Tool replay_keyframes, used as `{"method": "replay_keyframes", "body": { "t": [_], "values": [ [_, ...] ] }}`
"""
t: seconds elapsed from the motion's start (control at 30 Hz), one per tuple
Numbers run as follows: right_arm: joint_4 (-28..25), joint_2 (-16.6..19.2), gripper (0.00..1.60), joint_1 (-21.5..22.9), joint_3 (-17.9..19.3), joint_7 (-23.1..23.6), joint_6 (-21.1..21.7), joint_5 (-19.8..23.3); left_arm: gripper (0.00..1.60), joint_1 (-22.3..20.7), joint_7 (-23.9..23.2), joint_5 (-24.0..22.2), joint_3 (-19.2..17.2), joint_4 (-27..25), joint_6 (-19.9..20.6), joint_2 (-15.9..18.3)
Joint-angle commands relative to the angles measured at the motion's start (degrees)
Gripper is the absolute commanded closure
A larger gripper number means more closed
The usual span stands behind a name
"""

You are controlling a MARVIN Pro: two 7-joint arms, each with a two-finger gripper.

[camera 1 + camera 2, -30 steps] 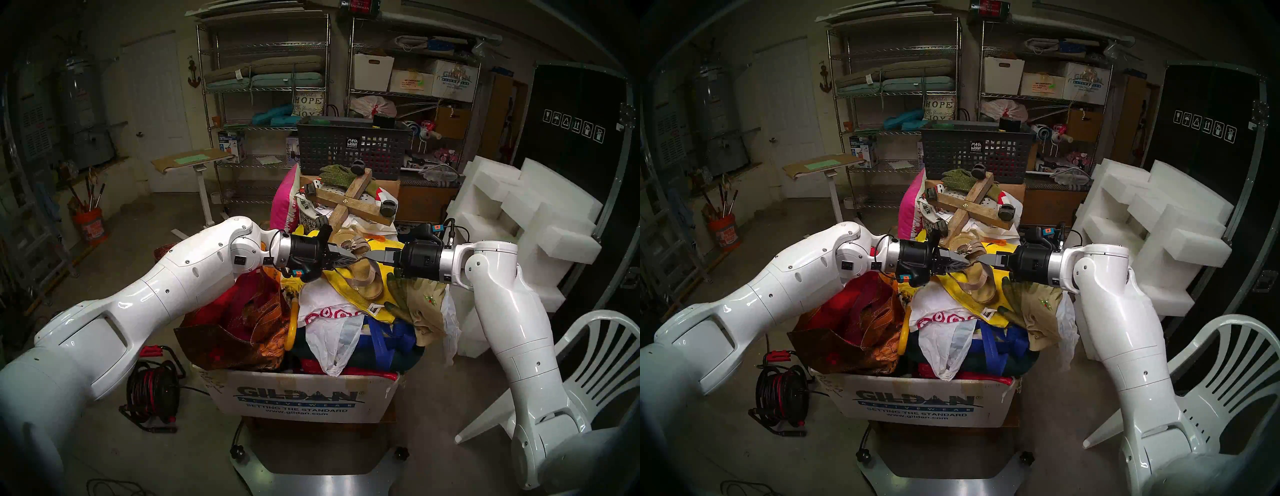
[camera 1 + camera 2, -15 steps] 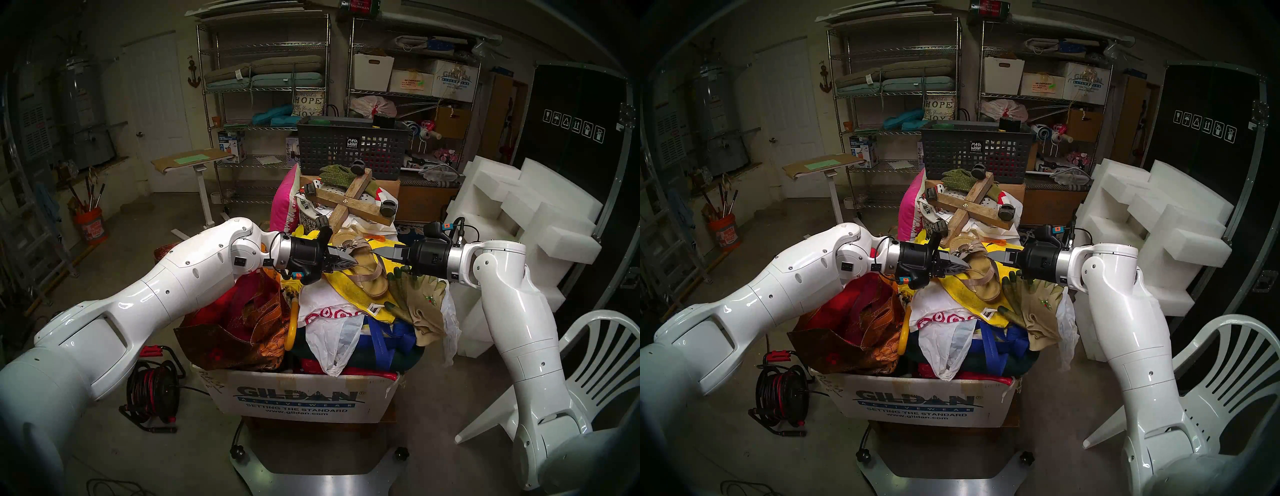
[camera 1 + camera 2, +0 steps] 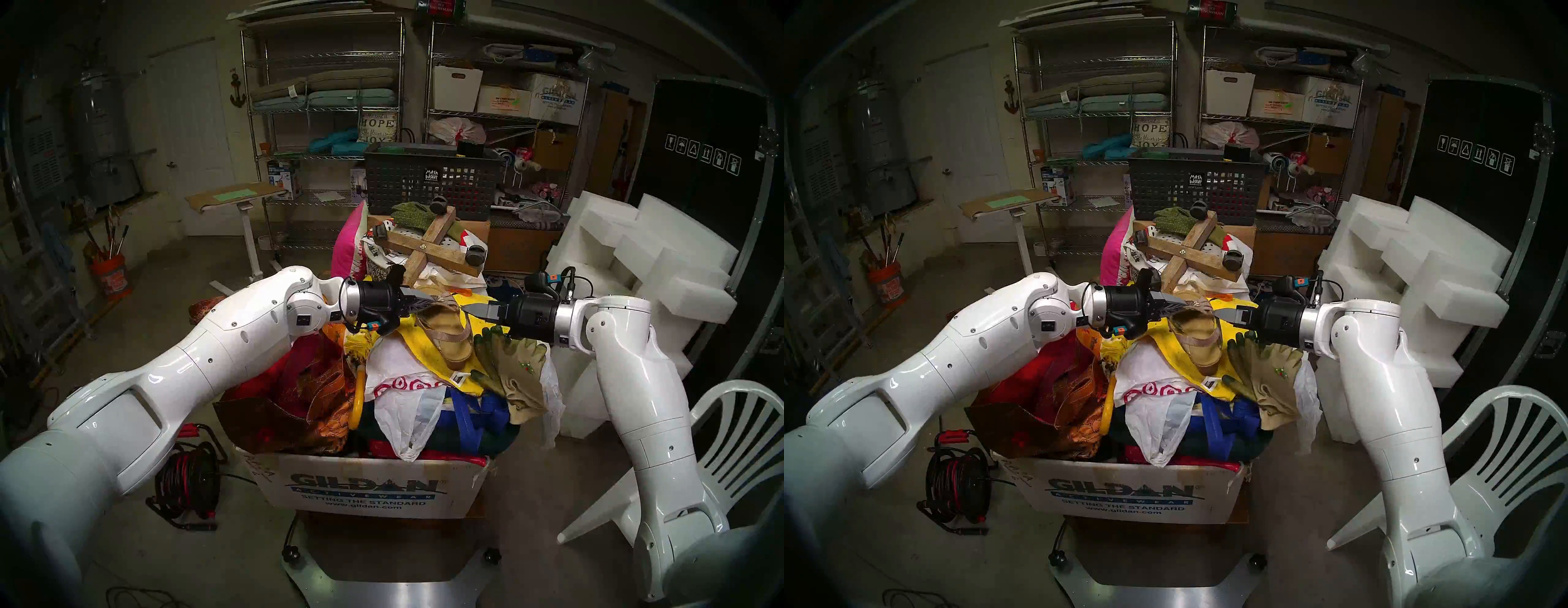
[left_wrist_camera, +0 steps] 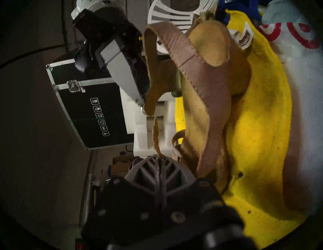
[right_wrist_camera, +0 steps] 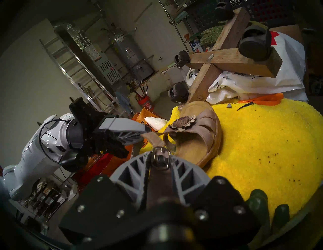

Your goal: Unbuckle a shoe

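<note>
A cluttered garage with wire shelving (image 3: 322, 127) holds an overfilled cardboard box (image 3: 365, 492); on top, a yellow towel (image 3: 424, 348) carries the tan sandal (image 3: 449, 335). The left gripper (image 3: 430, 299) is pinched tight on a thin strap end by the flower ornament (image 5: 183, 122). The right gripper (image 5: 160, 158) clamps the strap's buckle (image 5: 160, 159). The sandal's heel is hidden in the right wrist view.

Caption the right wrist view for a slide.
Right gripper pinches the sandal's buckle while left gripper holds its strap over yellow cloth.
</note>
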Motion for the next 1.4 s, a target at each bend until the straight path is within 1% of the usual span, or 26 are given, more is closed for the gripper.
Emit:
{"method": "replay_keyframes", "body": {
  "t": [0.0,0.1,0.13,0.17,0.2,0.27,0.3,0.37,0.4,0.43,0.53,0.57,0.7,0.73,0.77,0.87,0.9,0.93,0.97,1.0,1.07,1.13,1.23,1.3,1.33,1.37],
  "values": [
    [-1.8,0.1,1.19,0.3,0.4,0.4,-0.1,0.5,1.60,0.0,1.1,-0.9,-1.5,-0.9,3.1,-1.6],
    [-1.9,0.1,1.18,0.2,0.4,0.3,-0.1,0.5,1.60,0.5,1.4,-0.1,-1.6,-1.6,6.2,-1.8],
    [-1.9,0.1,1.18,0.2,0.4,0.3,-0.1,0.5,1.60,0.5,1.4,-0.1,-1.6,-1.6,6.2,-1.8],
    [-1.9,0.1,1.16,0.1,0.4,0.3,-0.1,0.4,1.47,0.5,0.8,-0.6,-1.7,-1.7,6.6,-1.9],
    [-2.1,0.3,1.15,0.0,0.2,0.3,-0.1,0.1,1.44,0.5,0.6,-0.7,-1.7,-1.8,6.9,-1.9],
    [-3.0,1.1,1.07,-0.2,-0.4,-0.2,-0.7,-1.1,1.41,0.7,-0.5,-2.0,-1.9,-2.3,7.7,-1.8],
    [-3.5,1.3,1.01,-0.4,-0.6,-0.5,-0.8,-1.5,1.22,0.9,-0.4,-2.1,-1.9,-2.4,7.9,-1.7],
    [-4.4,0.8,1.00,-0.9,-0.1,-0.9,-1.3,-1.6,1.13,1.3,-0.8,-2.5,-2.0,-3.2,9.0,-1.5],
    [-5.4,1.3,0.98,-1.1,-0.6,-1.7,-2.0,-2.8,1.12,1.7,-0.9,-2.8,-2.2,-3.6,9.8,-1.5],
    [-6.1,1.6,0.97,-1.2,-0.8,-2.1,-2.3,-3.6,0.92,1.8,-1.4,-3.2,-2.2,-3.9,10.2,-1.4],
    [-7.1,1.4,0.97,-1.4,-0.8,-2.6,-2.7,-4.3,0.88,3.0,-3.2,-6.8,-3.5,-4.9,12.3,-1.8],
    [-8.3,1.8,0.97,-1.7,-1.3,-3.4,-3.4,-5.7,0.85,4.3,-5.5,-10.8,-4.5,-6.4,13.6,-1.8],
    [-9.0,2.2,0.96,-1.8,-1.7,-3.8,-3.8,-6.6,0.83,4.9,-5.6,-11.4,-4.7,-7.1,14.0,-1.7],
    [-9.6,2.3,0.96,-1.9,-1.9,-4.2,-4.1,-7.1,0.82,5.5,-6.1,-13.2,-5.3,-7.4,14.2,-1.9],
    [-9.6,2.3,0.96,-1.9,-1.9,-4.2,-4.1,-7.1,0.82,5.5,-6.1,-13.2,-5.3,-7.4,14.2,-1.9],
    [-11.1,2.5,0.93,-2.3,-2.2,-4.9,-4.7,-8.4,0.81,6.9,-8.0,-18.6,-7.2,-9.6,16.2,-2.1],
    [-11.1,2.5,0.93,-2.3,-2.2,-4.9,-4.7,-8.4,0.81,6.9,-8.0,-18.6,-7.2,-9.6,16.2,-2.1],
    [-11.5,2.6,0.91,-2.2,-2.3,-5.3,-4.9,-8.9,0.80,7.0,-8.6,-20.5,-7.8,-10.0,16.6,-2.4],
    [-11.7,2.5,0.90,-2.2,-2.3,-5.3,-4.9,-9.0,0.58,7.1,-9.6,-22.2,-8.4,-11.0,17.1,-2.3],
    [-11.9,2.6,0.90,-2.2,-2.3,-5.5,-5.1,-9.3,0.58,7.4,-10.3,-24.0,-9.0,-11.6,17.7,-2.3],
    [-12.3,2.7,0.91,-2.3,-2.4,-5.8,-5.3,-9.8,0.58,7.5,-11.2,-25.4,-9.4,-12.5,18.8,-2.2],
    [-13.2,3.5,0.90,-2.3,-3.2,-6.8,-6.2,-11.6,0.58,8.0,-13.5,-29.8,-10.7,-13.4,21.0,-2.3],
    [-13.6,3.6,0.89,-2.5,-3.5,-7.3,-6.8,-12.4,0.59,8.1,-14.4,-31.0,-11.1,-13.9,21.8,-2.2],
    [-14.1,3.6,0.83,-2.6,-3.7,-8.0,-7.7,-13.4,0.57,8.4,-16.0,-34.0,-12.0,-14.5,23.8,-2.4],
    [-14.5,3.8,0.74,-2.6,-4.0,-8.5,-8.3,-14.2,0.48,8.5,-16.3,-34.5,-12.3,-14.8,24.5,-2.4],
    [-15.0,4.0,0.73,-2.8,-4.4,-9.2,-8.9,-15.3,0.53,8.6,-17.6,-36.3,-12.7,-15.3,26.0,-2.3]
  ]
}}
